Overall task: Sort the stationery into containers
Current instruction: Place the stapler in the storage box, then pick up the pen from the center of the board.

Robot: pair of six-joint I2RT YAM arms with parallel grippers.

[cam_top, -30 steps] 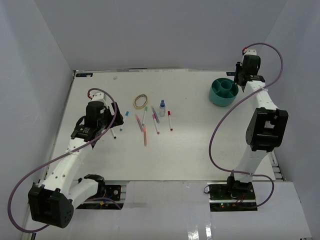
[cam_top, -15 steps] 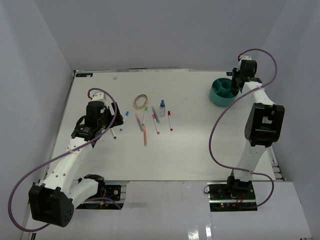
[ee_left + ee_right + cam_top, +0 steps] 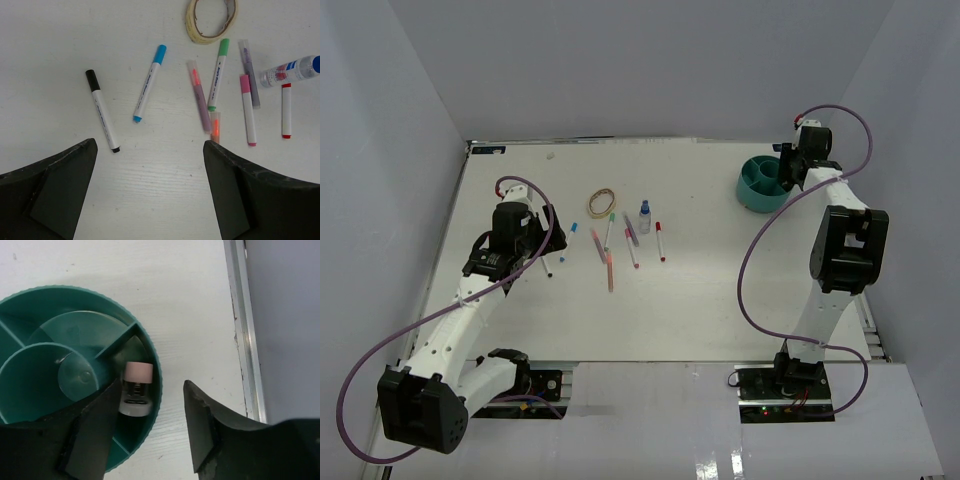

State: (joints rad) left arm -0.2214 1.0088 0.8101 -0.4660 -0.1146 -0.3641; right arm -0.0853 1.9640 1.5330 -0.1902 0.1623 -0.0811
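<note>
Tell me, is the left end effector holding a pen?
No, the left end effector is open and empty; the black pen lies on the table ahead of it.

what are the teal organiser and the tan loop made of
Teal organiser looks like moulded plastic, smooth, slightly glossy, fine ribbing on the rim. Tan loop: masking tape, matte, lying in an uneven oval.

Bench (image 3: 165,200): white, matt, faint wood-like grain. Organiser (image 3: 75,288): teal plastic, smooth inside w/ slight sheen, fine ribbing on outer rim. Pens (image 3: 148,82): smooth plastic, white semi-gloss barrels, a few translucent. Bottle (image 3: 290,70): clear glossy plastic. Masking tape (image 3: 192,27): tan, dull. Left gripper (image 3: 150,145) & right gripper (image 3: 152,385): dark matt plastic, slightly grainy. Rail (image 3: 240,315) at bench edge: brushed metal, lightly scuffed.
</note>
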